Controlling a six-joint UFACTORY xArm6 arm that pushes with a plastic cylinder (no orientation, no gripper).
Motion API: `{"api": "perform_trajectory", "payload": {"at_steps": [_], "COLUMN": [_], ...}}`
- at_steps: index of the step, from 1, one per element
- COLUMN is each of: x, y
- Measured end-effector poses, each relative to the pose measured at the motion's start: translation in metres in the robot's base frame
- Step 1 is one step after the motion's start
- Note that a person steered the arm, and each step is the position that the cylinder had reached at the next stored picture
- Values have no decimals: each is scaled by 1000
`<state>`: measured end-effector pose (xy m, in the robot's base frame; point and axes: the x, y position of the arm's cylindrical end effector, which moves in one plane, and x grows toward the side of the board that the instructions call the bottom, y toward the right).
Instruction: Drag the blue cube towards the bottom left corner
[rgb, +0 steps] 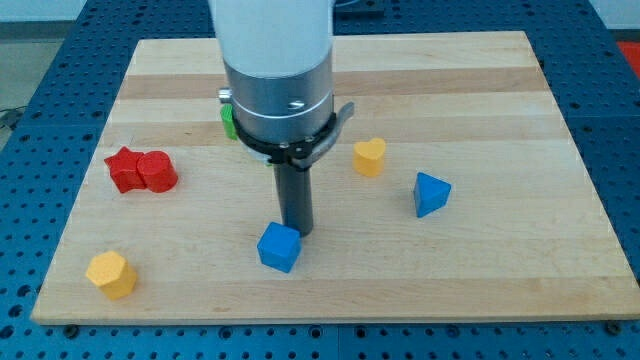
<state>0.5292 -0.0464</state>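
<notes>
Blue cube (279, 247) sits flat on the wooden board (500, 280), near bottom edge, slightly left of centre, corner turned toward view's bottom.

Arm (275, 60) entering from the view's top, pale upper shell over a wide grey metal collar with a dark clamp ring below. Straight dark rod (294, 195) hanging upright from the collar's underside. My tip (296, 234) down at board level, touching or just short of the blue cube (279, 247), which sits at its lower left.
</notes>
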Motion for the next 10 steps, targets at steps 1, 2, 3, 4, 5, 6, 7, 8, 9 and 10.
{"api": "perform_trajectory", "payload": {"at_steps": [1,2,3,4,5,6,7,8,9,10], "x": [0,-7,3,41,46,42,37,37,37,37], "y": [-9,27,43,47,46,34,10,-12,-34,-53]}}
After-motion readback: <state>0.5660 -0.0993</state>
